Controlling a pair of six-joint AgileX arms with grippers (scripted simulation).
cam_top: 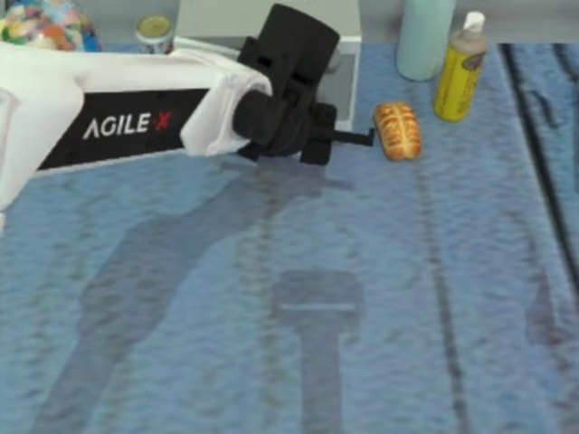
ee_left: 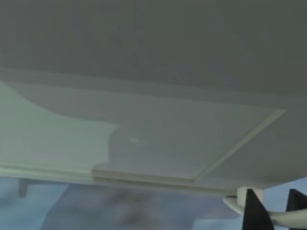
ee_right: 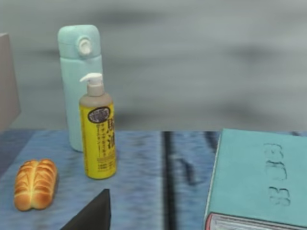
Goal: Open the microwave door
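Observation:
The light-grey microwave [cam_top: 217, 18] stands at the table's back centre, mostly covered by my left arm. In the left wrist view its door [ee_left: 144, 134] fills the picture from very close, and I cannot tell whether it stands ajar. The door's pale handle [ee_left: 288, 218] runs between the dark fingertips [ee_left: 252, 213] of my left gripper [ee_left: 274, 211], which is shut on it. From above, the left gripper [cam_top: 357, 137] sits at the microwave's front right corner. My right gripper [ee_right: 98, 211] is parked outside the top view, off to the right.
A bread loaf [cam_top: 397, 130] lies just right of the left gripper. Behind it stand a yellow pump bottle [cam_top: 460, 72] and a light-blue flask [cam_top: 425, 36]. A teal book [ee_right: 259, 177] lies near the right gripper. A small can [cam_top: 156, 32] and a colourful object [cam_top: 45, 23] sit back left.

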